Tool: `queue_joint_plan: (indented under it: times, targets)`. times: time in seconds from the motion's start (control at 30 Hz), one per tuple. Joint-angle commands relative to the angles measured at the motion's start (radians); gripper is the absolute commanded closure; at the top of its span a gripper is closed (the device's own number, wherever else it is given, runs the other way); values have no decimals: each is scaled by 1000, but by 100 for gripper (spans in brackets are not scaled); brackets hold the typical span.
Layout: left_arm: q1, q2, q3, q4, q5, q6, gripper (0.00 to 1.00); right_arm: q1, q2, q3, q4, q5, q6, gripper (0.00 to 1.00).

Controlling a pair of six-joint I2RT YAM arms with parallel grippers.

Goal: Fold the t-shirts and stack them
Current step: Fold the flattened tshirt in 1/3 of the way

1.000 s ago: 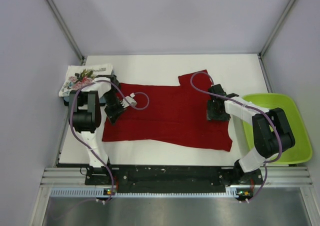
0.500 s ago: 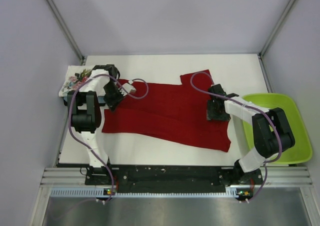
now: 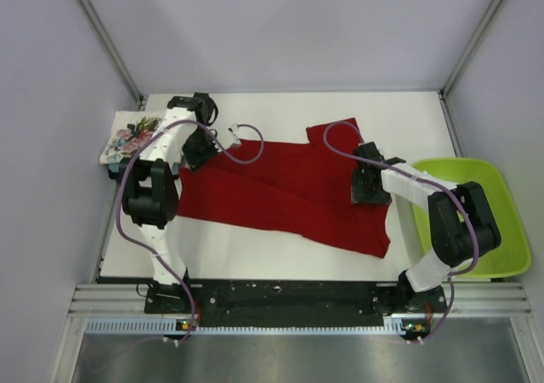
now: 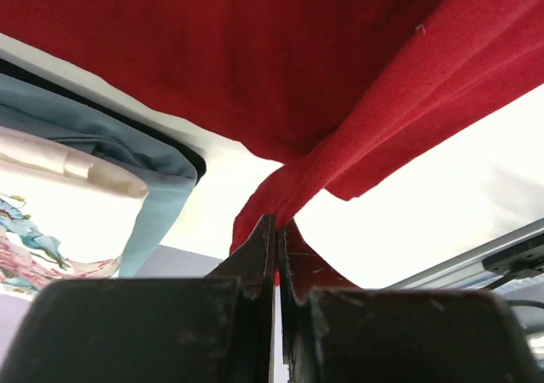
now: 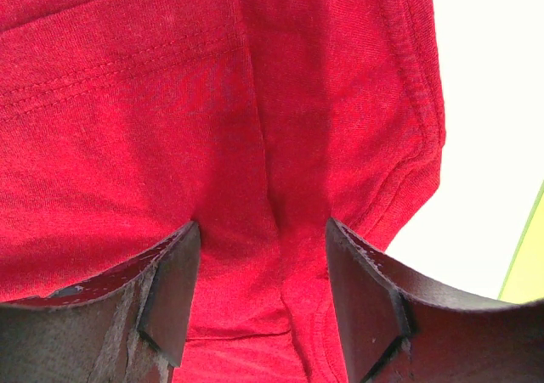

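Left wrist: your left end effector (image 4: pixel 274 239) is clamped on the red t-shirt (image 4: pixel 255 52) mid-fold, right end effector (image 5: pixel 259 264) spread open over it; draw the edge across

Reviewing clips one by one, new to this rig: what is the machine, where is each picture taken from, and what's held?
Two robot arms stand at the near edge of a table. The wide picture is from a fixed camera above and behind them; the other two are from a camera on each wrist. A red t-shirt lies spread on the table; far left, a floral shirt tops a stack, a light blue shirt beneath; a lime-green tray sits right. The left gripper is shut on the red t-shirt's edge; the right gripper is open over it, holding nothing.
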Motion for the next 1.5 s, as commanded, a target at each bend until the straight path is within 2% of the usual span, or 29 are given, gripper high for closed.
queue_joint_plan:
  times: [0.0,0.2,0.27,0.37,0.43,0.57,0.63,0.7,0.8,0.9,1.0,1.13,1.23,1.3,1.33,1.43,1.47]
  targets:
    - [-19,30,24,9,-125,26,100,-15,28,5,-30,62,-16,40]
    - [-20,92,23,61,-194,5,99,-15,28,5,-30,62,-17,40]
    - [-22,116,24,76,-213,-4,91,-15,27,8,-29,67,-19,40]
    - [-22,149,9,125,-252,-38,72,-15,18,16,-30,87,-22,40]
    - [-22,162,-11,177,-297,-66,65,-15,2,28,-32,93,-31,40]
    - [-22,97,-40,270,-339,-119,59,-15,-62,57,-40,94,-66,42]
    - [-22,26,-57,276,-299,-138,58,-15,-91,70,-40,81,-83,43]
    - [-22,-66,-110,277,-242,-130,53,-15,-85,84,-40,67,-97,46]
    - [-22,-187,-245,236,-85,-59,53,-31,-39,97,-41,50,-80,51]
    - [-25,-276,-418,225,51,1,53,-65,11,113,-41,7,-65,52]
    - [-28,-310,-557,300,56,9,51,-68,56,145,-23,-40,-80,53]
    - [-28,-304,-676,391,39,38,49,-70,105,151,-12,-88,-78,59]
    - [-28,-267,-739,447,-22,38,48,-79,125,142,-12,-79,-77,77]
    - [-28,-250,-773,486,-53,31,49,-99,134,151,-12,-64,-75,95]
    - [-28,-243,-787,500,-64,25,54,-113,136,160,-11,-58,-74,100]
    - [-28,-236,-818,472,-59,5,95,-140,149,205,-12,-12,-89,100]
    - [-28,-239,-831,462,-58,-1,100,-142,158,229,-12,10,-98,100]
